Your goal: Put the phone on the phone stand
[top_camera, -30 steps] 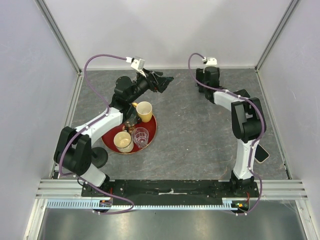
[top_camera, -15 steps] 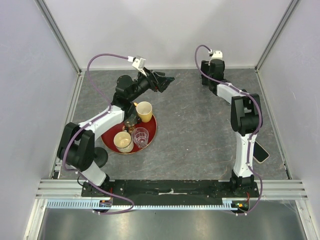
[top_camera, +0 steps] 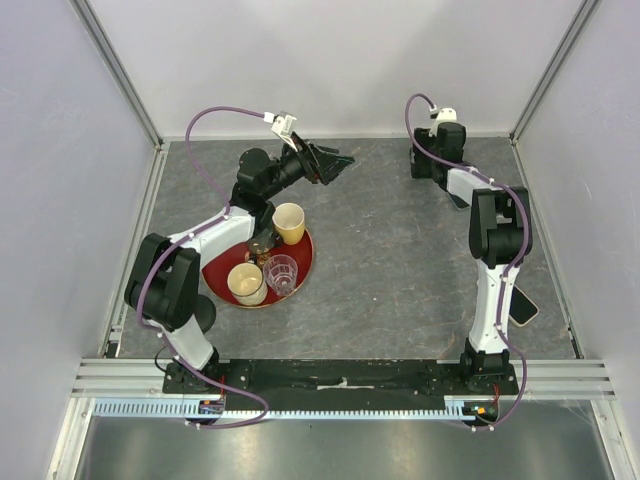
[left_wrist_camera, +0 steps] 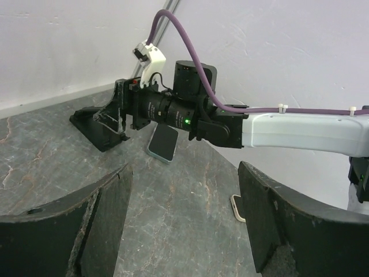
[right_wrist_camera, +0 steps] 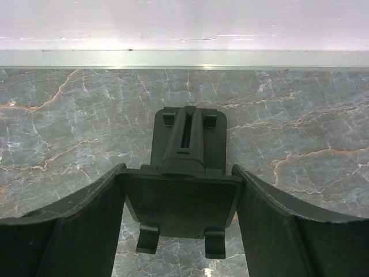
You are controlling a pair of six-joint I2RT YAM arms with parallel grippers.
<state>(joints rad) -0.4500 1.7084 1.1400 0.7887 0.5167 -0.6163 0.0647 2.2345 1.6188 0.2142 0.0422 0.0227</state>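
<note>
The phone (top_camera: 524, 308), black screen with a cream rim, lies flat at the right side of the table beside the right arm; a sliver of it shows in the left wrist view (left_wrist_camera: 236, 208). A black folding phone stand (right_wrist_camera: 183, 190), with a back plate and two bottom lips, sits between my right gripper's fingers (right_wrist_camera: 179, 173), which press on the plate's sides. That gripper is at the back right (top_camera: 428, 165). The stand also shows in the left wrist view (left_wrist_camera: 97, 123). My left gripper (top_camera: 327, 161) is open and empty above the back centre (left_wrist_camera: 184, 173).
A second phone with a mint-green rim (left_wrist_camera: 162, 142) lies under the right wrist. A red tray (top_camera: 310, 256) holds a yellow cup (top_camera: 288, 222), a cream cup (top_camera: 245, 283) and a clear glass (top_camera: 282, 273). A black round disc-based object (top_camera: 200, 316) stands at the front left.
My right arm has swung right and toward the back wall, with the black stand between its fingers. My left arm has shifted slightly right at the back centre.
</note>
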